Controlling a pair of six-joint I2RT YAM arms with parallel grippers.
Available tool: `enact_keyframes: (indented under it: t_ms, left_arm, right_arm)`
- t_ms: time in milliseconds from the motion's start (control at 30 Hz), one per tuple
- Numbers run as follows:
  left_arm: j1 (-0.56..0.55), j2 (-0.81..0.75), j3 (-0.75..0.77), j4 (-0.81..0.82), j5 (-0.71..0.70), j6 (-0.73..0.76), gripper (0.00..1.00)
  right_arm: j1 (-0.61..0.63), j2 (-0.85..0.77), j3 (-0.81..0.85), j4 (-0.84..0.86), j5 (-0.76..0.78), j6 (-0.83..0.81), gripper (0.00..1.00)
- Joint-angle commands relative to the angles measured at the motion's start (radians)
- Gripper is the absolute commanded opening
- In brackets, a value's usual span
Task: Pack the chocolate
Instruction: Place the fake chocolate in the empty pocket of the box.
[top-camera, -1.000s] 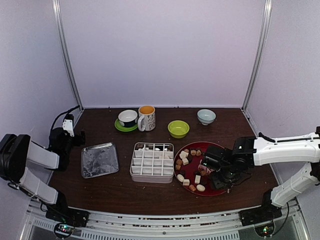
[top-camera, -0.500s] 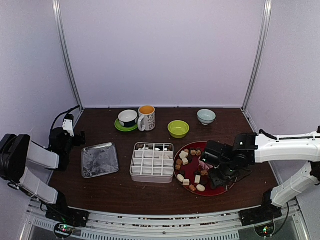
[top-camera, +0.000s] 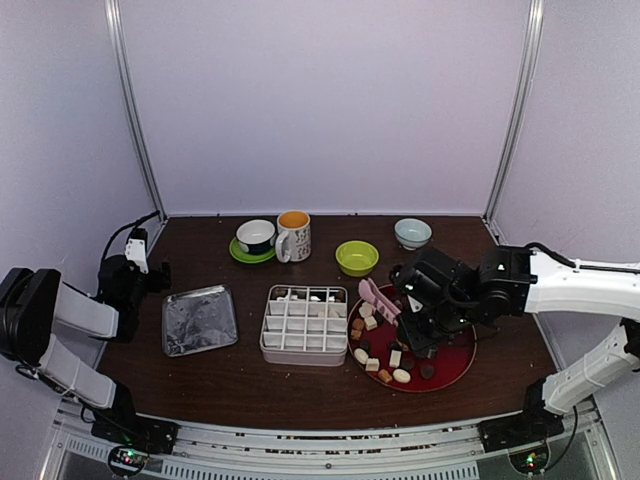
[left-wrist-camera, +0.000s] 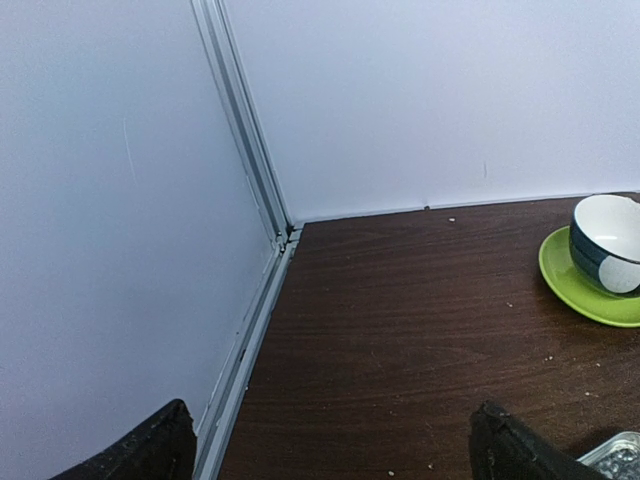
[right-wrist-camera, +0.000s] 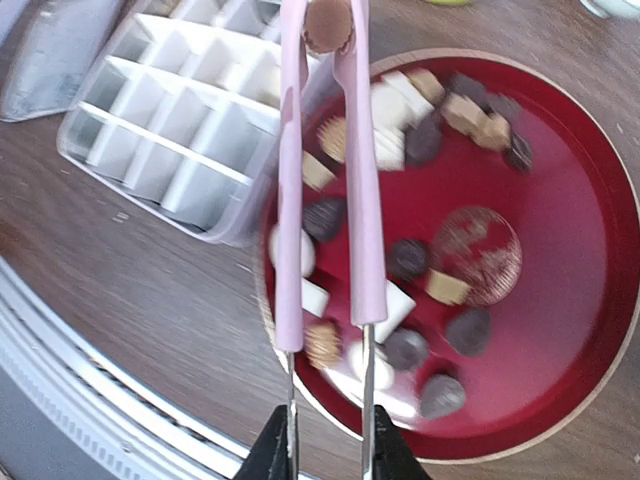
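Note:
Several pieces of chocolate (top-camera: 372, 322) in white, tan and dark brown lie on a red plate (top-camera: 455, 365), also seen from the right wrist (right-wrist-camera: 585, 300). My right gripper (top-camera: 424, 322) (right-wrist-camera: 327, 447) is shut on the handles of pink tongs (top-camera: 378, 298) (right-wrist-camera: 362, 180). The tongs' tips pinch one round brown chocolate (right-wrist-camera: 328, 24) above the plate's left edge, by the white divided box (top-camera: 304, 324) (right-wrist-camera: 170, 130). A few box cells at the back hold pieces. My left gripper (top-camera: 150, 272) (left-wrist-camera: 325, 450) stays open at the far left, with nothing between its fingers.
A silver tray (top-camera: 199, 319) lies left of the box. Along the back stand a cup (top-camera: 256, 238) on a green saucer (left-wrist-camera: 603, 245), a mug (top-camera: 294, 236), a green bowl (top-camera: 357, 257) and a pale bowl (top-camera: 412, 233). Walls close in on three sides.
My right arm has risen off the plate and swung left toward the box, carrying the tongs with a brown chocolate pinched in them. The left arm has stayed still.

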Motion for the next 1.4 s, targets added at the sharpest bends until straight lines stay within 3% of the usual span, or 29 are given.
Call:
enact_keyframes:
  t_ms: [0,300,567,1367]
  left_arm:
    - [0.007,-0.003,0.008,0.057,0.007,0.010,0.98]
    - [0.008,-0.003,0.008,0.058,0.007,0.009,0.98]
    - [0.008,-0.003,0.010,0.058,0.008,0.010,0.98]
    - [0.008,-0.003,0.008,0.059,0.007,0.010,0.98]
  right_arm:
    - [0.020,0.071,0.076,0.147,-0.017,-0.061,0.21]
    - [0.040,0.266,0.178,0.267,-0.042,-0.109,0.21]
    - [0.063,0.425,0.297,0.243,-0.030,-0.148,0.21]
    - [0.065,0.431,0.293,0.213,0.042,-0.141,0.33]
